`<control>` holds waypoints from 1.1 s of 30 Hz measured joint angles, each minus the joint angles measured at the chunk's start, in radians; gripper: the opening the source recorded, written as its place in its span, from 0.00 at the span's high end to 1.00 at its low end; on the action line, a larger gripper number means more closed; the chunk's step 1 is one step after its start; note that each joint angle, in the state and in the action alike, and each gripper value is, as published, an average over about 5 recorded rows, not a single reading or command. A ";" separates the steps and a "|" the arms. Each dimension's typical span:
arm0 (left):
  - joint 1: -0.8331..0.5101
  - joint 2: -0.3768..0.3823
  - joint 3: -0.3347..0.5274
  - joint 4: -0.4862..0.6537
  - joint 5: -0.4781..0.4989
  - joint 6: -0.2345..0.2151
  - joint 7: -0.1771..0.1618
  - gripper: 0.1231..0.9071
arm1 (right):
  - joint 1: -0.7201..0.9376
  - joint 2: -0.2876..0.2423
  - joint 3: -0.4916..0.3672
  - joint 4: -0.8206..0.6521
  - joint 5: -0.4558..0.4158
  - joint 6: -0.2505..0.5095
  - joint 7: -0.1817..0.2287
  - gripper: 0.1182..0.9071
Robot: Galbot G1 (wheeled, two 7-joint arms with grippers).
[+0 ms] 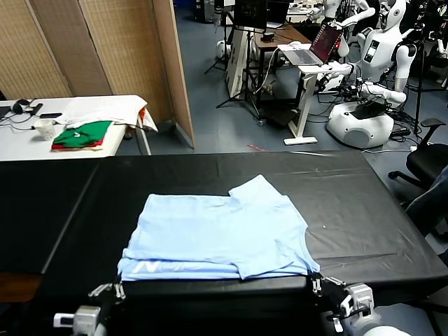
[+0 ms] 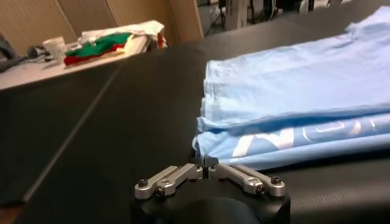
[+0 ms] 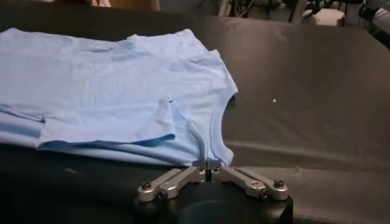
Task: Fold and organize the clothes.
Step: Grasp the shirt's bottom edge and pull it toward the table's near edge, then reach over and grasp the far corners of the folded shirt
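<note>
The pale blue T-shirt [image 1: 217,234] lies folded across the black table [image 1: 350,203], its near folded edge along the table's front with white lettering showing at the left. My left gripper [image 1: 115,288] is at the near left corner of the fold. In the left wrist view its fingertips [image 2: 207,170] are pressed together on the tip of the T-shirt [image 2: 292,91]. My right gripper [image 1: 316,284] is at the near right corner. In the right wrist view its tips [image 3: 207,164] are pinched on the collar of the T-shirt [image 3: 109,91].
A white side table [image 1: 21,143] at the far left carries folded green and red garments [image 1: 82,134], a white cloth and a cup [image 1: 44,129]. An office chair [image 1: 427,164] stands off the table's right side. Desks and other robots [image 1: 378,70] fill the background.
</note>
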 joint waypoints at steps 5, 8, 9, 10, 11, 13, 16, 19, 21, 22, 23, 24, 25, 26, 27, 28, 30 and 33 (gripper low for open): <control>-0.018 -0.006 -0.011 -0.046 -0.017 0.059 -0.012 0.01 | 0.141 -0.010 -0.021 -0.047 0.020 0.021 0.001 0.00; -0.059 0.005 -0.026 -0.057 -0.068 0.062 -0.005 0.00 | 0.270 -0.011 -0.067 -0.119 0.029 0.003 0.011 0.00; -0.082 0.012 -0.029 -0.054 -0.091 0.061 -0.004 0.00 | 0.312 -0.012 -0.086 -0.147 0.034 -0.004 0.015 0.00; -0.108 0.018 -0.031 -0.047 -0.113 0.059 -0.004 0.00 | 0.354 -0.013 -0.105 -0.175 0.041 -0.012 0.019 0.00; -0.138 0.027 -0.030 -0.038 -0.137 0.057 -0.005 0.00 | 0.394 -0.014 -0.125 -0.205 0.048 -0.019 0.023 0.00; -0.205 0.045 -0.023 -0.011 -0.188 0.056 -0.008 0.00 | 0.470 -0.016 -0.164 -0.262 0.061 -0.030 0.029 0.00; -0.309 0.075 -0.004 0.039 -0.280 0.069 -0.011 0.00 | 0.574 -0.015 -0.221 -0.344 0.071 -0.035 0.033 0.00; -0.417 0.106 0.019 0.097 -0.383 0.110 -0.009 0.00 | 0.664 -0.010 -0.273 -0.422 0.074 -0.036 0.033 0.00; -0.490 0.129 0.036 0.137 -0.451 0.145 -0.004 0.00 | 0.720 -0.004 -0.306 -0.476 0.076 -0.036 0.032 0.00; -0.525 0.142 0.044 0.157 -0.482 0.160 0.000 0.00 | 0.746 0.000 -0.322 -0.502 0.077 -0.036 0.031 0.00; -0.560 0.155 0.052 0.179 -0.510 0.172 0.003 0.00 | 0.772 0.003 -0.337 -0.530 0.078 -0.036 0.031 0.00; -0.593 0.167 0.061 0.200 -0.533 0.181 0.007 0.00 | 0.797 0.007 -0.352 -0.557 0.078 -0.036 0.030 0.00; -0.625 0.180 0.071 0.223 -0.549 0.187 0.010 0.00 | 0.821 0.011 -0.366 -0.583 0.079 -0.036 0.030 0.00; -0.656 0.192 0.081 0.246 -0.560 0.190 0.013 0.00 | 0.845 0.015 -0.379 -0.609 0.079 -0.036 0.029 0.00; -0.686 0.204 0.093 0.271 -0.568 0.192 0.016 0.00 | 0.867 0.019 -0.393 -0.636 0.080 -0.036 0.029 0.00; -0.714 0.215 0.105 0.295 -0.574 0.193 0.019 0.00 | 0.887 0.023 -0.406 -0.660 0.080 -0.036 0.028 0.00; -0.764 0.233 0.130 0.346 -0.585 0.200 0.022 0.00 | 0.924 0.030 -0.428 -0.707 0.080 -0.036 0.028 0.00; -0.832 0.243 0.167 0.417 -0.596 0.214 0.027 0.00 | 0.971 0.041 -0.455 -0.767 0.079 -0.036 0.026 0.00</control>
